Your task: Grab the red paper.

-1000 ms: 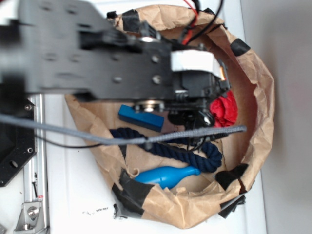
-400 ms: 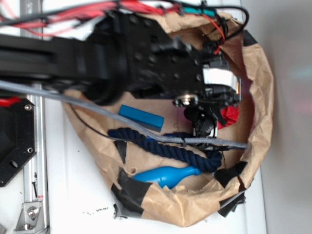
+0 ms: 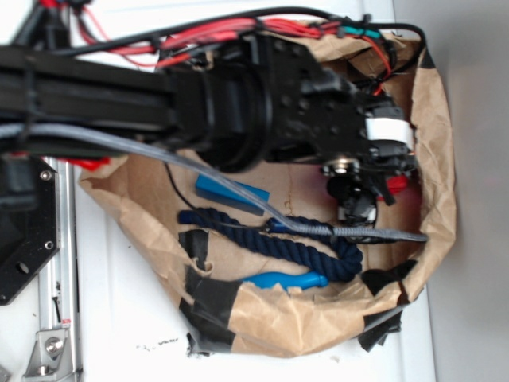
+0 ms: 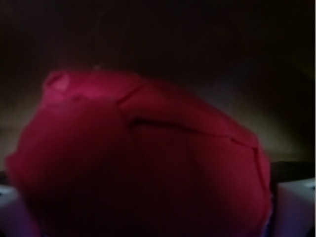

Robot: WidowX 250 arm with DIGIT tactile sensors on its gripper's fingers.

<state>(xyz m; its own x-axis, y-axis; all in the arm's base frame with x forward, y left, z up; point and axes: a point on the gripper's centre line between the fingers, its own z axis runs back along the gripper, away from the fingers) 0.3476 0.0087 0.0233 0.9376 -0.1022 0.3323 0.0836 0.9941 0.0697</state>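
White worktop [image 3: 127,318] carries a shallow nest of brown kraft paper [image 3: 278,322], its crumpled rim patched with strips of black tape [image 3: 208,306] and standing up as a low wall all round. Along the worktop's left edge runs a metal rail [image 3: 57,318] with a black plate [image 3: 24,247] beside it. Inside the nest lie a blue block [image 3: 231,193], a dark blue rope [image 3: 270,243] curving across the middle, and a blue pin-shaped toy [image 3: 288,280] close under the near rim. A black robot arm [image 3: 159,103] reaches in from the left, with red wires [image 3: 207,36] trailing over it and a grey braided cable [image 3: 238,195] crossing the block and the rope. The claw [image 3: 367,191] hangs at the right side of the nest, near the paper wall, where little open room is left; the floor on the left, around the block, is freer. Only a sliver of the red paper [image 3: 402,185] shows in the outside view, just beside the claw and mostly hidden beneath it. In the wrist view the red paper [image 4: 143,158] fills the middle and lower part of the frame, creased and dim, with a pale finger [image 4: 296,202] showing at the lower right corner and another at the lower left. Whether the claw is spread or pinching the wad cannot be told. No writing or label can be read anywhere.
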